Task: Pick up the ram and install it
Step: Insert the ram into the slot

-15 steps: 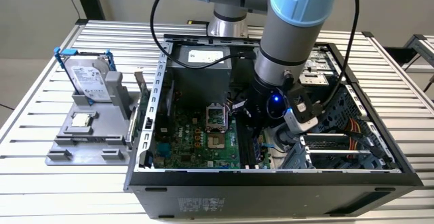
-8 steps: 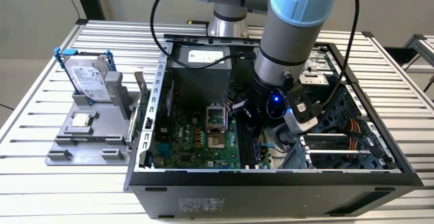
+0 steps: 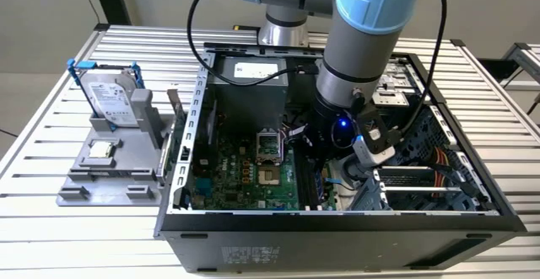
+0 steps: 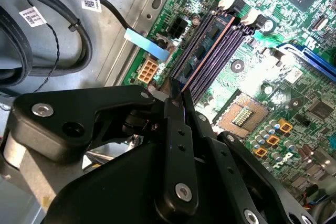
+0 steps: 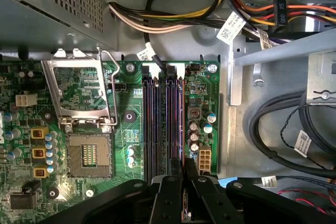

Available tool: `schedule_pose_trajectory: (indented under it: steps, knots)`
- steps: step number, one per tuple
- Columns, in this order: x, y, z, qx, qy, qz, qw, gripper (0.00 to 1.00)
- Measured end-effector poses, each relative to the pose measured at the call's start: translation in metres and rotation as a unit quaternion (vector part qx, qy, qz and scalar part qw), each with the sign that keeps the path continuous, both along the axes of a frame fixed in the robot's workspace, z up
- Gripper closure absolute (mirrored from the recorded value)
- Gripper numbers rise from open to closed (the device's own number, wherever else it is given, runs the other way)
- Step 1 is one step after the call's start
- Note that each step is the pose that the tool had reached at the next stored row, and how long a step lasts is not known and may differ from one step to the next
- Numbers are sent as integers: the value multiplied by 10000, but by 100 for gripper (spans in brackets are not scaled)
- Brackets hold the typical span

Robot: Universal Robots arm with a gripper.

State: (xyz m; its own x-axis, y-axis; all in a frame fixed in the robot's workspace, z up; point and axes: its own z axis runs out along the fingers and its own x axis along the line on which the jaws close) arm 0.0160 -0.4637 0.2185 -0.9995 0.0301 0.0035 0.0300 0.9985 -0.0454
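Second wrist view shows the jaws clamped on the ram point(image 4: 207, 43); it stands in the motherboard slots point(image 4: 220, 56).

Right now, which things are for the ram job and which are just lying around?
For the job: ram, held in the pincer; motherboard slots.
Just lying about: silver hard drive; CPU chip; grey holder; cable bundle.
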Motion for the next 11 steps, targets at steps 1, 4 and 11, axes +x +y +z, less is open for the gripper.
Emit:
schedule_pose_trajectory:
  steps: [1,4,11]
  knots:
    - [0,0,-7,-1,0,-5,10000,100]
    - [0,-1,-43,-2,1,-16,10000,100]
    - [0,0,-71,-2,1,-20,10000,100]
